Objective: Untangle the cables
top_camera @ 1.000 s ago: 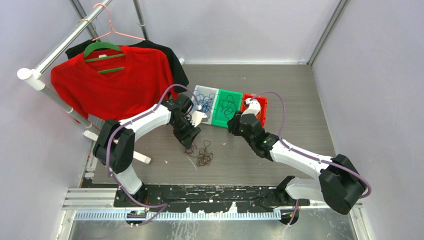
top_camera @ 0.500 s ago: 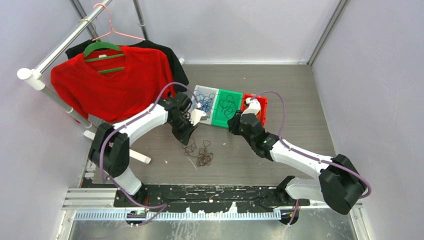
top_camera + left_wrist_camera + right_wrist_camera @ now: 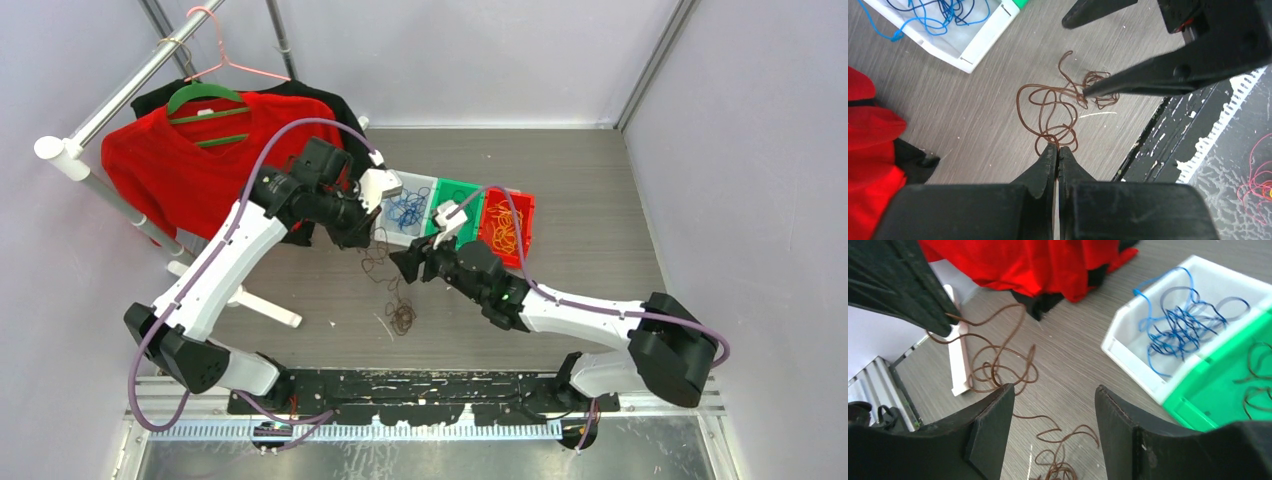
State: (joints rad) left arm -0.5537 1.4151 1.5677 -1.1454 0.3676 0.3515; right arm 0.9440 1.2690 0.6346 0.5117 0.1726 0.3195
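Observation:
Brown cables lie as a small clump on the table. One brown strand rises from the clump to my left gripper, which is shut on it and lifted above the table. In the left wrist view the shut fingertips pinch the brown loops. My right gripper is open and empty just right of the hanging strand. In the right wrist view its gap faces the brown loops and the left gripper. Blue cables lie in a white bin, orange cables in a red bin.
A white bin, a green bin holding dark strands and a red bin stand in a row behind the grippers. A red shirt hangs on a rack at the left, its white foot on the table.
My left arm has risen and swung back, pulling a brown strand up out of the clump. My right gripper has moved left from the bins to beside that strand.

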